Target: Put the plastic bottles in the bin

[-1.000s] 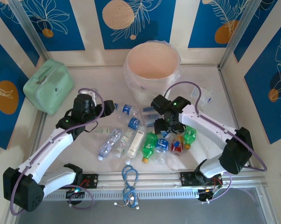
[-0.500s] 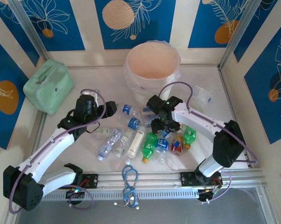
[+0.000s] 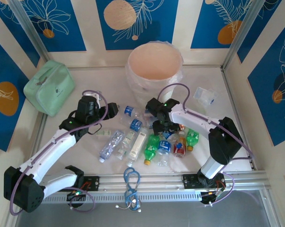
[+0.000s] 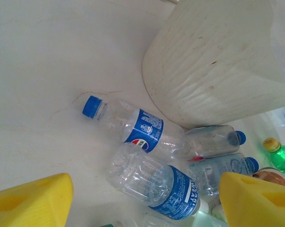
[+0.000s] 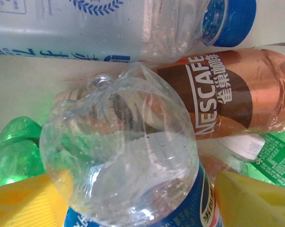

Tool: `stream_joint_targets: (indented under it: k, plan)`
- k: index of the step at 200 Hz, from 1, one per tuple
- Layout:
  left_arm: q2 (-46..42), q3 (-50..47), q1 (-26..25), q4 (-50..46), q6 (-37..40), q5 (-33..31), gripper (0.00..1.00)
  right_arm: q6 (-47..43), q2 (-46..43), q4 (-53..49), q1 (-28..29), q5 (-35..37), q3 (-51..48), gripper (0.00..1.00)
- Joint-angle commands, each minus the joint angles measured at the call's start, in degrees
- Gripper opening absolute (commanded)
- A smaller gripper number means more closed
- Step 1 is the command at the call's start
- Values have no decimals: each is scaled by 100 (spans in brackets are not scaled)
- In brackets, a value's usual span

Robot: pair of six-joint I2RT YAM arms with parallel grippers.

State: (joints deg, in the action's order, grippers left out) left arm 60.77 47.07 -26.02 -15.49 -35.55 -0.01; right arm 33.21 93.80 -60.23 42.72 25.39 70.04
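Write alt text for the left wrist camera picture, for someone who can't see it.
Several clear plastic bottles with blue labels and caps lie on their sides on a white table, beside the base of a cream bin. The two yellow fingers of the left gripper stand apart at the bottom corners.

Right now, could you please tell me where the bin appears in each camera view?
Top external: the bin stands at back centre, beyond the bottle pile.
Left wrist: the bin's cream wall takes the upper right.
Shared landmark: the Pepsi bottle lying near the bin's base.
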Motion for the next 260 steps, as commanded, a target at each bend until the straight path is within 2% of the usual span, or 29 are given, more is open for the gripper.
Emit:
stream_joint_targets:
  k: [1,128,186,217,260]
  plan:
    - [32,57,-43,39,-86,27,80,38,81,62,87,117,-30,79]
    - [-4,-23,-43,41,-146,-12,79,219,-2,-166,344,708,-13,62]
    - [-21,-22,-50,28,-198,-33,78,447,-527,-470,570,836,147,61]
    - [-30,-13,-44,-21,-202,-59,78,555,-858,-779,781,901,453,60]
    - [-31,-14,-43,-55,-212,-104,78,537,-1418,-996,896,771,1358,60]
